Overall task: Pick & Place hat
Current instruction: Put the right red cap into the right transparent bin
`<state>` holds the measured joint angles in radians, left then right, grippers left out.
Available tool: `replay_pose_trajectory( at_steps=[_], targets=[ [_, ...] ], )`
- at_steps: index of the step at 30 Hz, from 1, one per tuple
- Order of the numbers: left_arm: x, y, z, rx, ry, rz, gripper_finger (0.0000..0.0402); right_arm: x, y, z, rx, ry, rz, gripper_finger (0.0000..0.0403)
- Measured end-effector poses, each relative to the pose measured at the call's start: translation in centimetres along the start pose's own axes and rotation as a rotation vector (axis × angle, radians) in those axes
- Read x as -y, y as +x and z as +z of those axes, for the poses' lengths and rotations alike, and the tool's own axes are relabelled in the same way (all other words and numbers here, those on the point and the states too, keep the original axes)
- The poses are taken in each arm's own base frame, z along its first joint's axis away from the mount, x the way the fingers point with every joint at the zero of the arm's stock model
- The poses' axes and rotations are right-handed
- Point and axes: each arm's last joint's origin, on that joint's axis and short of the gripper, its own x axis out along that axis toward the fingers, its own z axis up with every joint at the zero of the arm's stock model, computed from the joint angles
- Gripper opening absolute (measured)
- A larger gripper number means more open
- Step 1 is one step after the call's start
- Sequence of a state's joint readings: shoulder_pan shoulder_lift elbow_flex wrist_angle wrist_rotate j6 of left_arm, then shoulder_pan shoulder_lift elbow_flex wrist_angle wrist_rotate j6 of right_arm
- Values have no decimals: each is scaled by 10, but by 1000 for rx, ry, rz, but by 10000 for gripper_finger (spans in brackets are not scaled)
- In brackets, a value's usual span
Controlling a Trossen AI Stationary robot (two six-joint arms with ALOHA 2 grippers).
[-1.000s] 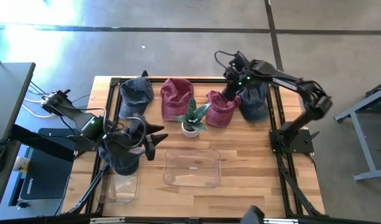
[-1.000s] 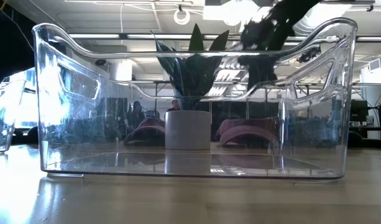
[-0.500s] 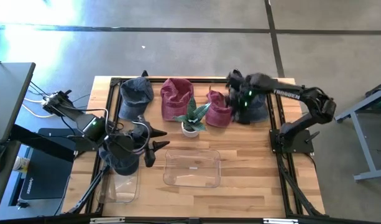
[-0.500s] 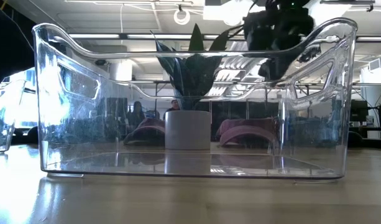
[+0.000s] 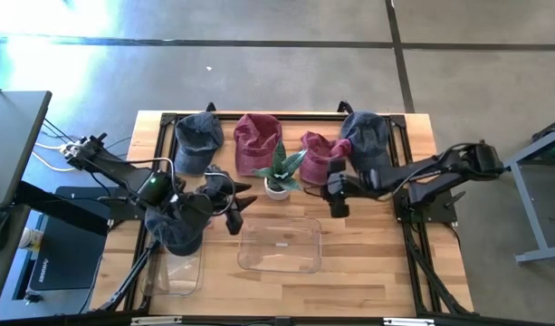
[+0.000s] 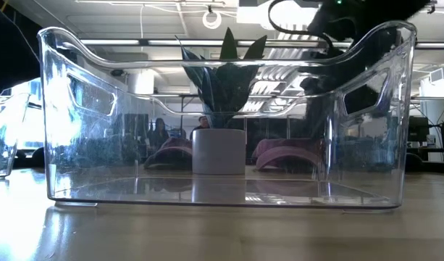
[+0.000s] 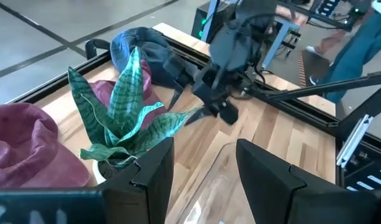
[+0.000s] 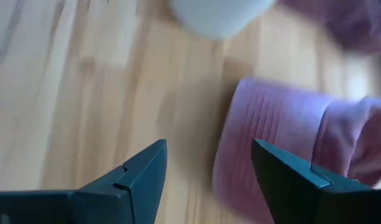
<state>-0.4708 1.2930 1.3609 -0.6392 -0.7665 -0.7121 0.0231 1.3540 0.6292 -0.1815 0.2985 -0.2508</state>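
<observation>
Wood-slat bench [image 5: 349,244] with a black metal frame. Soft fabric hats along the far edge: slate-blue hat [image 5: 197,138] at 11 o'clock, big crumpled maroon hat [image 5: 257,141] at 12, small maroon hat [image 5: 319,149] with ribbed stitching at 1, second blue hat [image 5: 366,138] at 2. Spiky green plant in a white pot [image 5: 278,186] sits mid-bench. Clear plastic bin [image 5: 280,245] with rounded corners at 6, a smaller clear tub [image 5: 179,273] at 7

My right end effector [image 5: 335,196] is low over the bench at 3 o'clock of the pot, fingers apart, nothing between them. The small maroon hat lies on the bench just ahead of its tips, toward 12, not touching

My left end effector [image 5: 228,210] is at 11 o'clock of the bin, fingers apart and empty. A dark blue hat [image 5: 179,228] is bunched under that wrist, above the small tub
</observation>
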Motion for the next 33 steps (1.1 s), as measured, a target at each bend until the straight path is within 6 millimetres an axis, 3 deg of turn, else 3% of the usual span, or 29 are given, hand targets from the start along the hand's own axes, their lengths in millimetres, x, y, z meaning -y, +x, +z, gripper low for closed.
replay_pose_trajectory(
  at_steps=[3, 15, 21, 33],
  targets=[
    [-2, 3, 2, -9, -8, -4, 169, -8, 12, -10, 87, -88, -39, 231],
    [-2, 5, 1, -94, -5, -92, 169, -15, 45, -33, -16, -251, -203, 240],
    [-2, 5, 1, -88, 10, -80, 169, -15, 59, -33, -39, -252, -353, 217],
    [-2, 5, 3, -48, -52, -53, 169, 1, 62, -33, -69, -159, -549, 152]
  ],
)
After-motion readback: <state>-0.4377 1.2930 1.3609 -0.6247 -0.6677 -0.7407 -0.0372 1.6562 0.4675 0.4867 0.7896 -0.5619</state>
